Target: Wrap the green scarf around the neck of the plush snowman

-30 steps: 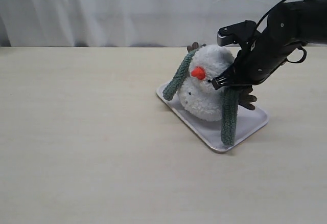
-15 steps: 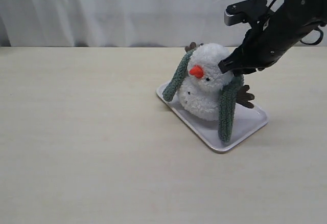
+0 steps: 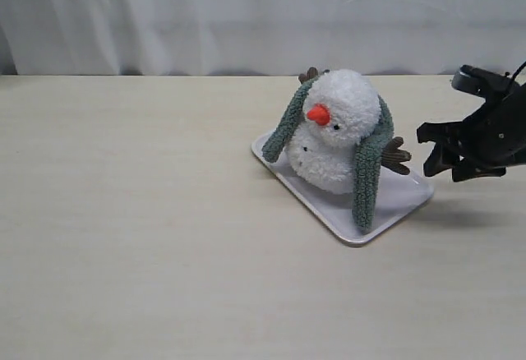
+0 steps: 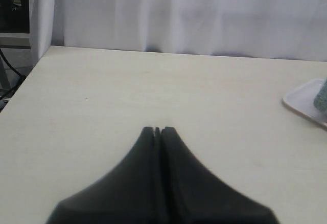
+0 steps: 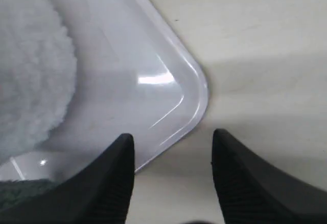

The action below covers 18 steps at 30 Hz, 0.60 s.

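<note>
Exterior view: the green scarf (image 3: 366, 187) hangs behind the snowman's (image 3: 345, 122) head, one end down each side. The snowman sits on a white tray (image 3: 408, 198) on the table (image 3: 123, 212). The right gripper (image 3: 427, 153), beside the tray, is spread apart and empty. The left gripper (image 4: 157, 130) is squeezed closed.

Pale table (image 3: 123, 253) — white tray (image 3: 408, 191) (rectangular)

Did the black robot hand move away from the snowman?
Yes. The right hand pulled away from the snowman, going right and lower. It now hangs open just past the right corner of the tray.
</note>
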Available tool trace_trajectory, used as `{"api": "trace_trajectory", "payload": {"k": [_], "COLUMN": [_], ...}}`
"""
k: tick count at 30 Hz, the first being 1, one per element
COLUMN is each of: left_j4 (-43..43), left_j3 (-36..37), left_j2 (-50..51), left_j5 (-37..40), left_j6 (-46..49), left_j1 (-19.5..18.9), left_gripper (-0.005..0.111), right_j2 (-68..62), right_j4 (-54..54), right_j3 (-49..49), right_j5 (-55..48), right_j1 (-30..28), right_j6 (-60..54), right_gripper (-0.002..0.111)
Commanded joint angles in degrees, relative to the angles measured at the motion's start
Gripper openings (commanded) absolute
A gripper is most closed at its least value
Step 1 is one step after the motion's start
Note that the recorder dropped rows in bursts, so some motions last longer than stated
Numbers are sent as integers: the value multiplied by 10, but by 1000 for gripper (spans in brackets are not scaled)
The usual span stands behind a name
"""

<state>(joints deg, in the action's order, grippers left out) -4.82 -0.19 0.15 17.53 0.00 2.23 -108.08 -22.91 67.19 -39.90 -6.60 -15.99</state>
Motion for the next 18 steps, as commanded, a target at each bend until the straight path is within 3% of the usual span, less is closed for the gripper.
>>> {"api": "trace_trajectory", "payload": {"k": [1,11,18], "left_j4": [-1,-1,-1], "left_j3": [2,2,2], "left_j2": [-2,-2,-2], "left_j5": [-2,-2,-2], "left_j6": [0,0,0], "left_j1": [4,4,4], "left_gripper": [0,0,0], "right_j2": [-53,-106,-112], "right_j4": [-6,-6,-8], "right_j3": [-1,27,35], "right_j5": [70,83,72], "right_j1": [-5,-5,-5], "right_j6": [6,5,-69], "right_gripper": [46,44,11]}}
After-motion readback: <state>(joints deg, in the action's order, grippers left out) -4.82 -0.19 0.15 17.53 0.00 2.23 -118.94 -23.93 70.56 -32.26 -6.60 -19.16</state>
